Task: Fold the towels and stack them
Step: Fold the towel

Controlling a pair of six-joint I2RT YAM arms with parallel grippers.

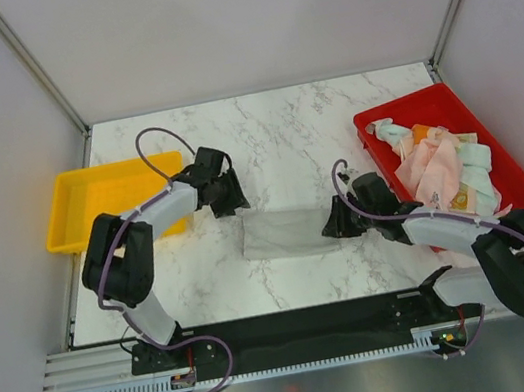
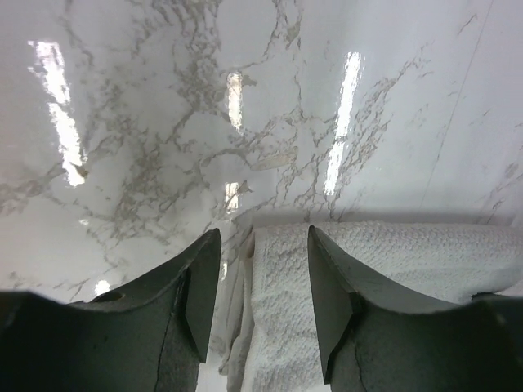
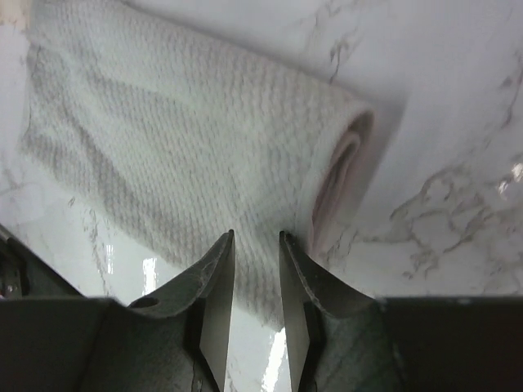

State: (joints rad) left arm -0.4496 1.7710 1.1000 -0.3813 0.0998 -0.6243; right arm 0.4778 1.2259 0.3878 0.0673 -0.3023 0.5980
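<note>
A folded grey-white towel (image 1: 284, 233) lies flat on the marble table at the middle. My left gripper (image 1: 231, 201) is open just off its far left corner; in the left wrist view the gripper (image 2: 263, 245) has that corner of the towel (image 2: 392, 261) between and below its tips. My right gripper (image 1: 334, 227) sits at the towel's right edge. In the right wrist view the gripper (image 3: 256, 237) stands narrowly open over the towel (image 3: 180, 147), whose rolled fold shows a pale pink inner layer (image 3: 339, 175). Several more towels (image 1: 445, 169) are heaped in the red tray.
A red tray (image 1: 399, 111) stands at the right of the table, holding the towel heap. A yellow tray (image 1: 88, 186) stands at the left edge, beside my left arm. Walls close in the table on three sides.
</note>
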